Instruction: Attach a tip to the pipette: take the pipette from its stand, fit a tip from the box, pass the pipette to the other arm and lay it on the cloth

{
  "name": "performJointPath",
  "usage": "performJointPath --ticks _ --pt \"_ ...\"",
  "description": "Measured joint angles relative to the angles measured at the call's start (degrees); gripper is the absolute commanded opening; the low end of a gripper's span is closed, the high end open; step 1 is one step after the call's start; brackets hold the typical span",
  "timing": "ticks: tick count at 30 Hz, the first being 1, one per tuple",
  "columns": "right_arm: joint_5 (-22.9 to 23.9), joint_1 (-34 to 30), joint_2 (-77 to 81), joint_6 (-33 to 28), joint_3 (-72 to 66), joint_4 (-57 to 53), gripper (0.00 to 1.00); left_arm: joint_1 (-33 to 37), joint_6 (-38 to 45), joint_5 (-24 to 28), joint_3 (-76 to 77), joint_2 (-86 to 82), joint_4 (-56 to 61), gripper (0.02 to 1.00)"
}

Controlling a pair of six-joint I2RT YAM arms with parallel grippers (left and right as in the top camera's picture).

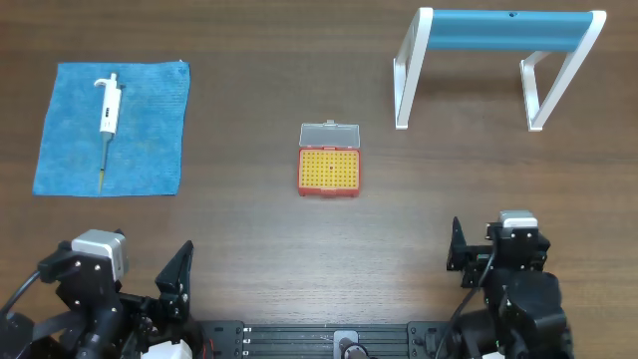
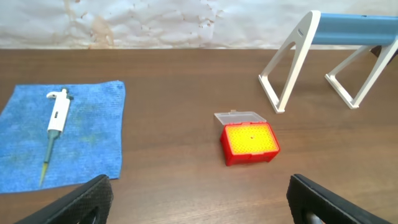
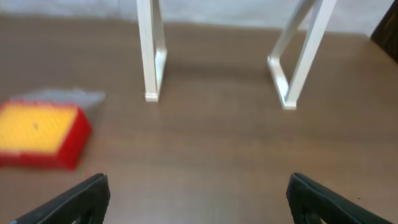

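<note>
Fingers of left gripper [image 2: 199, 208]: wide apart, empty
Fingers of right gripper [image 3: 196, 205]: wide apart, empty
Pipette [image 1: 108, 112]: on cloth [image 1: 150, 150], upper left
Tip box [image 1: 329, 172]: open, centre

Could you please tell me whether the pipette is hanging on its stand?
No, the pipette lies on the blue cloth, well apart from the stand.

The tip box [image 1: 329, 172] sits midway on my table [image 1: 239, 249]. Left of the box lies the cloth [image 1: 150, 150], the pipette [image 1: 107, 112] on it (tip end nearer me); the stand [image 1: 498, 65] is behind the box, rightward.
</note>
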Motion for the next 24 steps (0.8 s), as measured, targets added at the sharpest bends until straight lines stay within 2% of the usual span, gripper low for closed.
performJointPath --ticks 5,8,10,11,12,13,15,16,18,22,24 --pt "-0.02 0.0 0.0 -0.02 -0.11 -8.66 0.923 -0.59 -0.22 0.22 -0.76 -0.02 0.2 0.906" --pt "-0.02 0.0 0.0 -0.02 -0.11 -8.55 0.923 -6.05 -0.24 -0.35 -7.39 -1.6 2.93 0.908" --pt "-0.04 0.0 -0.02 -0.02 -0.22 -8.61 0.923 -8.83 -0.42 -0.98 -16.48 -5.77 14.93 0.906" --pt "-0.02 0.0 -0.04 -0.02 -0.24 -8.66 0.923 -9.11 -0.39 -1.57 -25.64 -10.54 30.14 0.908" --pt "0.0 0.0 -0.09 -0.02 -0.26 -8.61 0.923 -9.14 -0.39 -1.86 -33.16 -14.29 40.68 0.972" --pt "0.0 0.0 -0.15 -0.02 -0.26 -8.61 0.923 -9.11 -0.42 -2.03 -40.26 -17.42 51.17 0.989" --pt "-0.02 0.0 -0.2 -0.02 -0.28 -8.61 0.923 -9.11 -2.45 -3.04 -52.76 -22.45 65.83 0.989" --pt "0.0 0.0 -0.22 -0.02 -0.28 -8.66 0.923 -9.11 -5.77 -4.66 -57.07 -24.09 69.37 0.993" --pt "-0.02 0.0 -0.22 -0.02 -0.28 -8.63 0.925 -10.05 -14.03 -11.23 -63.93 -26.01 73.5 0.996" --pt "-0.02 0.0 -0.22 -0.02 -0.28 -8.61 0.923 -12.48 -19.43 -23.19 -68.94 -26.53 79.32 0.996" --pt "0.0 0.0 -0.22 -0.02 -0.28 -8.63 0.925 -12.48 -20.33 -26.56 -72.24 -26.69 82.27 0.996"
